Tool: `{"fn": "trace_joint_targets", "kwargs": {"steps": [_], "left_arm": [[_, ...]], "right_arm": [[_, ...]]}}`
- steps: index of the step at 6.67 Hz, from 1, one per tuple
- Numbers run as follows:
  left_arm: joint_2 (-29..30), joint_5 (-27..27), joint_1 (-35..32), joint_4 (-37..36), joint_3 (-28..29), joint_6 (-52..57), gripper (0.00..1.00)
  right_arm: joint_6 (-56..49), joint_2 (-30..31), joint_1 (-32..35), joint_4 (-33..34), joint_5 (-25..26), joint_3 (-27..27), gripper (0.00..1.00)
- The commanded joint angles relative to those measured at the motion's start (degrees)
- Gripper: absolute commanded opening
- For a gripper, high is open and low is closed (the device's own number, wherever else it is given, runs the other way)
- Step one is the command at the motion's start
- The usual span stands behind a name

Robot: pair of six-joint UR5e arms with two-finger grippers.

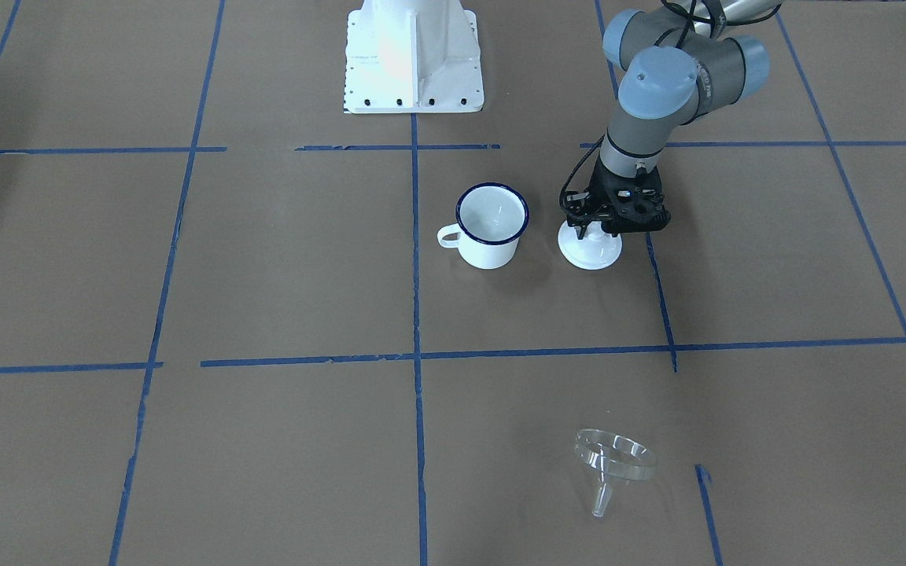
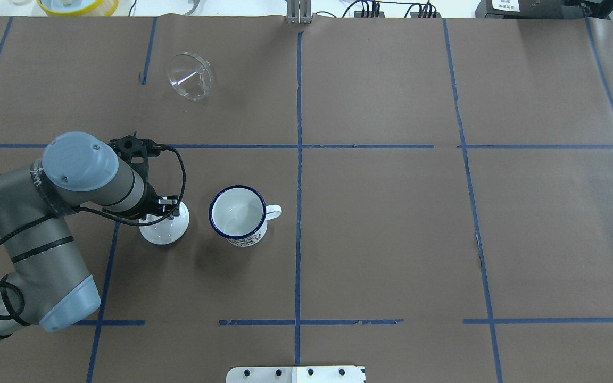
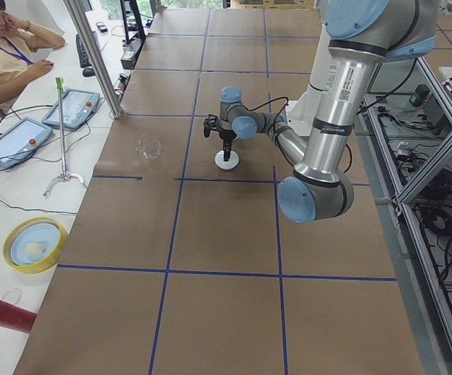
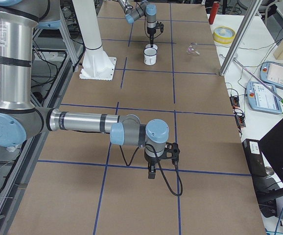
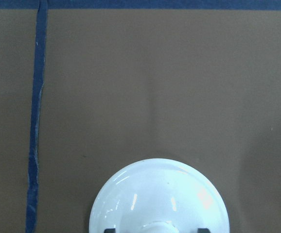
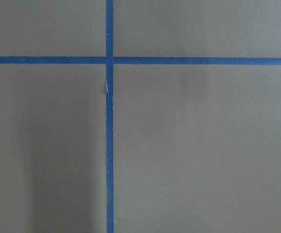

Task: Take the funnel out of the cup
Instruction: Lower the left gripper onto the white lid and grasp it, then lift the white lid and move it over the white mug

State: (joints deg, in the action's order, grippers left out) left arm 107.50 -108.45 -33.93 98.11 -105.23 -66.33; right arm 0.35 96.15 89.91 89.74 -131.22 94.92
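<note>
Finding the cup [image 1: 491,240] standing empty, the funnel [image 1: 614,462] lying tipped on the table [image 1: 264,275], well apart from it. Judging the funnel light, rigid, slick, probably brittle; gripping its wide rim looking safest. Straddling the knob of the white lid [image 1: 593,255] with the left gripper [image 1: 592,233], jaws slightly parted, seemingly not pinching. Holding the right gripper [image 4: 152,172] empty above the table, being unable to tell how its jaws are set.
</note>
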Motion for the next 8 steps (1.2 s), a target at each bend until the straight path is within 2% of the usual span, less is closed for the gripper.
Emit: {"fn": "trace_joint_targets", "kwargs": {"steps": [1, 3, 4, 5, 6, 7, 8], "left_arm": [[0.2, 0.0, 0.0, 0.0, -0.2, 0.0, 0.0], [0.3, 0.1, -0.3, -0.2, -1.9, 0.0, 0.0], [0.3, -0.1, -1.1, -3.8, -6.4, 0.1, 0.0], [1.7, -2.1, -2.3, -11.7, -12.1, 0.1, 0.0], [6.7, -3.2, -4.5, -20.1, -14.6, -0.1, 0.0], [14.7, -5.0, -4.3, -29.7, -13.7, -3.1, 0.0], [18.6, -5.3, -4.0, -30.8, -11.8, -7.6, 0.0]], "right_arm": [[0.0, 0.0, 0.0, 0.0, 0.0, 0.0, 1.0], [0.0, 0.0, 0.0, 0.0, 0.0, 0.0, 1.0], [0.0, 0.0, 0.0, 0.0, 0.0, 0.0, 1.0], [0.0, 0.0, 0.0, 0.0, 0.0, 0.0, 1.0], [0.0, 0.0, 0.0, 0.0, 0.0, 0.0, 1.0], [0.0, 0.0, 0.0, 0.0, 0.0, 0.0, 1.0], [0.0, 0.0, 0.0, 0.0, 0.0, 0.0, 1.0]]}}
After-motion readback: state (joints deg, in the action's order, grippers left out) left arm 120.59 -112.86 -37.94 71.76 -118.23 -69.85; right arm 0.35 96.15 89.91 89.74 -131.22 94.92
